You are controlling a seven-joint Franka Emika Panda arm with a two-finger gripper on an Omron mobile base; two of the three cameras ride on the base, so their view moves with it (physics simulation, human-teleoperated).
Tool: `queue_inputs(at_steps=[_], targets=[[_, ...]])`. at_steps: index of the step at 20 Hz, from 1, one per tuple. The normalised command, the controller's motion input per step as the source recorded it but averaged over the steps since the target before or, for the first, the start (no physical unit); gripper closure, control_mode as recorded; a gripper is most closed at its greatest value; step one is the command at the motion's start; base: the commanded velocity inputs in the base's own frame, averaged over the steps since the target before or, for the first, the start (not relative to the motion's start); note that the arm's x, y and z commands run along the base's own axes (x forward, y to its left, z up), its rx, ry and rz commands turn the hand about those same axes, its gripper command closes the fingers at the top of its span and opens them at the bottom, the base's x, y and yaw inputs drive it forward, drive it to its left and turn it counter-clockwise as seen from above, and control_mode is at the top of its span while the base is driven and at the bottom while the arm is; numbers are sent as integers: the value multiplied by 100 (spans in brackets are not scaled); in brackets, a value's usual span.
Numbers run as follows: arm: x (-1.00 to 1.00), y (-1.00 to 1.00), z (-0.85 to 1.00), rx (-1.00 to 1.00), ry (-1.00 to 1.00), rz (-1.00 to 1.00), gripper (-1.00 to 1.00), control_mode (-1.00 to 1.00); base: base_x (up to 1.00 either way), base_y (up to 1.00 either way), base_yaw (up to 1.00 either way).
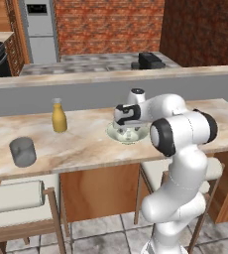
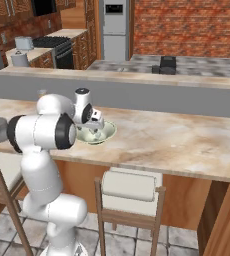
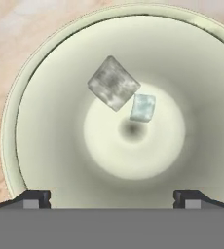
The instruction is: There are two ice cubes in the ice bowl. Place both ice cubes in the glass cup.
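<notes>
the arm folds forward at frame centre, wrist bent down; the gripper [image 3: 112,198] points downward, fingertips [image 3: 33,198] spread wide apart.

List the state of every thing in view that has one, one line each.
ice bowl: upright on the counter, holding both cubes.
larger ice cube: lying in the bowl, touching the smaller one, not gripped.
smaller ice cube: lying near the bowl's centre, not gripped.
glass cup: upright, apart from the bowl.
yellow bottle: upright, capped.
gripper: jaws open, over the bowl.
</notes>
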Motion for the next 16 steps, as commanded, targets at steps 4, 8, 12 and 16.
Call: queue_inputs(at_steps=[4, 8, 12, 16], targets=[[11, 0, -26, 0, 0, 0, -100, -100, 0, 0, 0], [9, 0, -28, 0, 0, 0, -100, -100, 0, 0, 0], [14, 0, -20, 0, 0, 0, -100, -100, 0, 0, 0], [19, 0, -10, 0, 0, 0, -100, -100, 0, 0, 0]])
